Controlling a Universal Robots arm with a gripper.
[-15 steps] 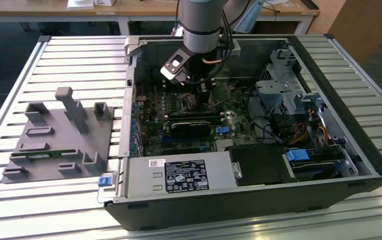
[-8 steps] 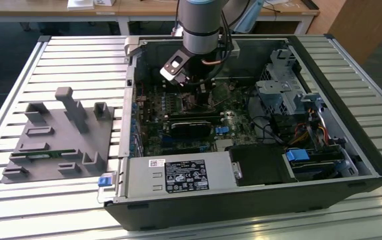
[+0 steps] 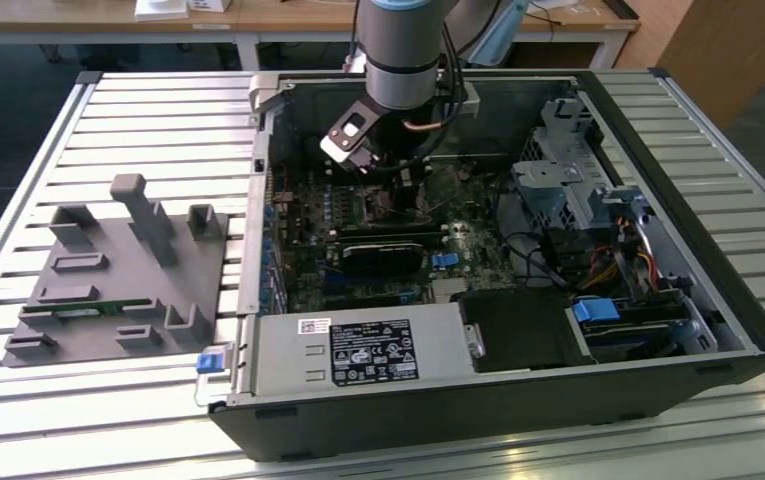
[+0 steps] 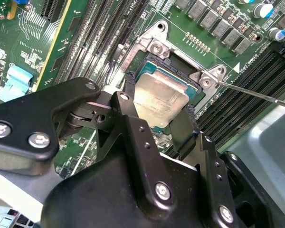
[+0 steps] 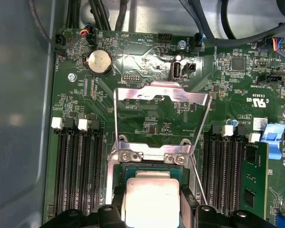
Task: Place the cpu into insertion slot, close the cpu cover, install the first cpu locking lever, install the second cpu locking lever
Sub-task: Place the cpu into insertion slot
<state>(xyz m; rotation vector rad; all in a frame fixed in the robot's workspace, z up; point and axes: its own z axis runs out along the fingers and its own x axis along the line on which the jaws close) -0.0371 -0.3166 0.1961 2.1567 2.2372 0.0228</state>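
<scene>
Arm: the Universal Robots arm reaches down into the open computer case [image 3: 736, 330], which lies on a slatted table [image 3: 155, 110] in the exterior view.
Gripper: the gripper [image 4: 157, 108] is clamped on the cpu [image 4: 156, 97], with one black finger [image 4: 183, 130] against each of two opposite edges.
Cpu: the silvery-beige chip [image 5: 149, 202] is over the insertion slot [image 4: 180, 69] and covers most of it. Whether it is fully seated cannot be told.
Insertion slot: part of the black frame and dark centre shows beyond the far edge of the chip.
Cpu cover: the cpu cover [image 5: 162, 91] is swung open, away from the slot, with the motherboard [image 5: 147, 52] visible through its window.
Locking lever: a thin wire lever [image 4: 256, 93] stands released, angling away from the screw bracket at the slot corner.
Surroundings: memory slots [image 5: 78, 175] flank the socket on both sides. A coin battery [image 5: 99, 61] sits beyond the cover.
Outside the case: a grey fixture block [image 3: 115, 270] rests on the table at the exterior view's left.
</scene>
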